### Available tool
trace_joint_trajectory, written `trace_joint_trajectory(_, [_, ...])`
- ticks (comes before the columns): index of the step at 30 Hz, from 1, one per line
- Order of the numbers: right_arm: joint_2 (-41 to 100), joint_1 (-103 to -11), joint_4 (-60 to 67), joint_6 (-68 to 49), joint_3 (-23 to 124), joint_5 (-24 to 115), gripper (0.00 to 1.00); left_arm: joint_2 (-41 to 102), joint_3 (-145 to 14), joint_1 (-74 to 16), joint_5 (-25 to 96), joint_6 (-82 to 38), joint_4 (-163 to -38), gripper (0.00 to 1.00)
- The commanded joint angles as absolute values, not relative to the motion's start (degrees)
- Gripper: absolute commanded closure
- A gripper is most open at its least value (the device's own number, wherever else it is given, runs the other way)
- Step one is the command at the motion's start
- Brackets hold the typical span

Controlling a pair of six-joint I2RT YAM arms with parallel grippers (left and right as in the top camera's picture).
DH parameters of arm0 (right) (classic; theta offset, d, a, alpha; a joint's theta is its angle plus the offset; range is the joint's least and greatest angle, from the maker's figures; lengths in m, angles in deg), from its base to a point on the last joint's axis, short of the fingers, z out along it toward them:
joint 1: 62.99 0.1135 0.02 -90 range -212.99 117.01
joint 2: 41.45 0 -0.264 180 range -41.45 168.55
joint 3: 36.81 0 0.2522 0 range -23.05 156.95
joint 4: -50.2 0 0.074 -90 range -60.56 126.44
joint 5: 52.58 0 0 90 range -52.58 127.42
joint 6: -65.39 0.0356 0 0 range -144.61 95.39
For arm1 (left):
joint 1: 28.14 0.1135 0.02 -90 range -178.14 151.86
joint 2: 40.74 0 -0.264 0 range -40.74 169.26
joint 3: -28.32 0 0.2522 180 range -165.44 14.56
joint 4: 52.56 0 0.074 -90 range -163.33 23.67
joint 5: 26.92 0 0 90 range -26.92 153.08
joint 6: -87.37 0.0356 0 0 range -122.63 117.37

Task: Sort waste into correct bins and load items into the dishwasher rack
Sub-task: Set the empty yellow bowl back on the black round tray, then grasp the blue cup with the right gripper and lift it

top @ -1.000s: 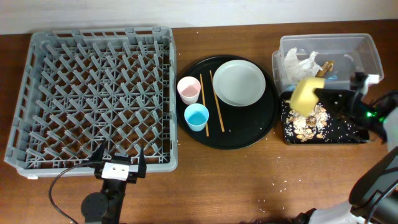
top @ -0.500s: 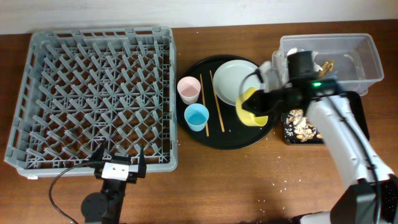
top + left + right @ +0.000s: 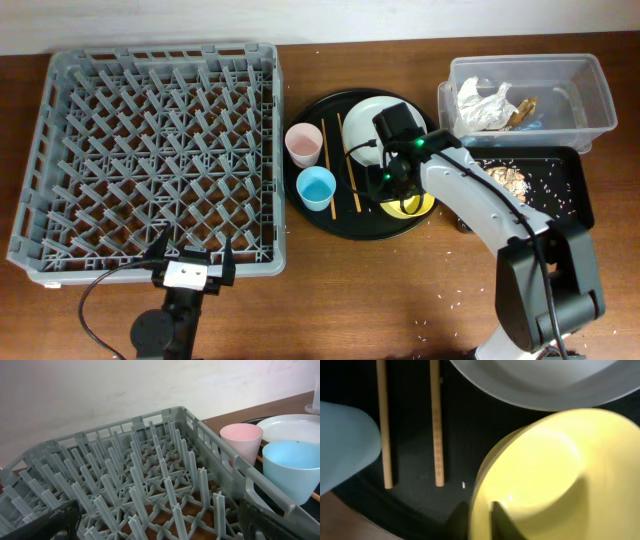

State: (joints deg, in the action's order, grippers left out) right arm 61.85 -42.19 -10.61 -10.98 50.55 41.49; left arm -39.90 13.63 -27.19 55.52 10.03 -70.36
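My right gripper [image 3: 396,188] is letting go of the rim of the yellow bowl [image 3: 416,207], which sits on the round black tray beside the pale plate [image 3: 362,112]. In the right wrist view the fingers [image 3: 461,521] straddle the bowl's rim [image 3: 555,460]. A pink cup [image 3: 303,143], a blue cup [image 3: 316,187] and two chopsticks [image 3: 349,175] lie on the same tray. The grey dishwasher rack [image 3: 160,55] stands at the left. My left gripper [image 3: 193,248] hangs open at its near edge. A napkin [image 3: 485,100] and wrapper [image 3: 523,108] lie in the clear tub [image 3: 590,95]; food scraps [image 3: 505,178] lie in the black bin [image 3: 565,195].
The round black tray [image 3: 375,225] lies between the rack and the two bins. My right arm reaches across the bins' left edge. Crumbs dot the brown table in front of the trays.
My right arm has carried the yellow bowl leftward from above the black bin to the round tray and lowered it beside the plate. The left arm has not moved.
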Motion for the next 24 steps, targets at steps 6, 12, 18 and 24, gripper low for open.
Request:
trace_joint_trajectory(6, [61.79, -41.91, -10.13, -10.34, 51.38, 40.73, 0.72, -40.33, 14.02, -26.84, 54.96, 10.73, -70.25, 0.01])
trace_joint_trajectory(12, [60.72, -42.00, -13.84, -10.34, 59.71, 50.30, 0.71, -40.33, 14.02, -26.84, 54.96, 10.73, -70.25, 0.01])
trace_joint_trajectory(18, [60.48, -41.76, -17.27, -10.37, 67.40, 57.23, 0.64, -40.33, 14.02, -26.84, 54.96, 10.73, -70.25, 0.00])
trace_joint_trajectory(24, [62.09, -38.50, -15.37, -10.32, 65.30, 56.38, 0.59, -40.33, 14.02, -26.84, 54.96, 10.73, -70.25, 0.01])
